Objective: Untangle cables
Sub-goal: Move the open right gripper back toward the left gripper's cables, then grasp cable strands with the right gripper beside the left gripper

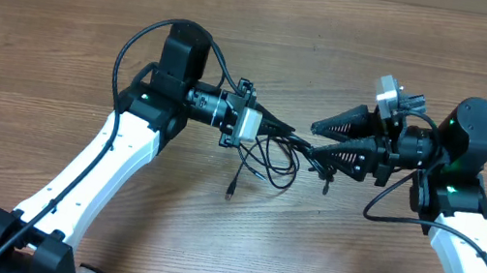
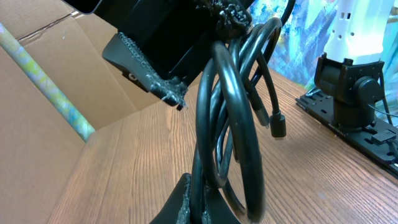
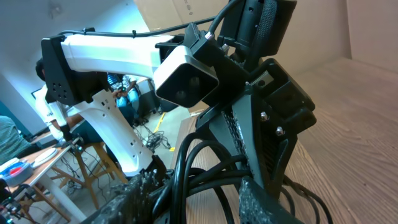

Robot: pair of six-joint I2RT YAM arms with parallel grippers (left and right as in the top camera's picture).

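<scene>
I've got the cables [image 2: 249,137] bunched mid-bench, in the gap between my two arms. The left tool [image 1: 289,132] comes in from the left and is clamped tight on the bundle. In its wrist view the two fingers meet at the bottom edge, and the cords rise out of the pinch as fat black loops.

The right tool [image 1: 317,140] faces it from the right, partly open and gripping nothing. Its fingers [image 3: 140,196] stand either side of several strands that run between them. From overhead, the nearer fingertip touches the tangle and the farther one sits apart from it. The two tools are almost tip to tip.

Loops sag from the pinch toward the near side above the bench [image 1: 96,15]. One plug [image 1: 229,194] hangs above the wood at the near-left of the loops, on the end of a loose tail. A second plug [image 2: 277,126] dangles off a strand in the left wrist view. Inside the knot, I can't tell which cord is which.
</scene>
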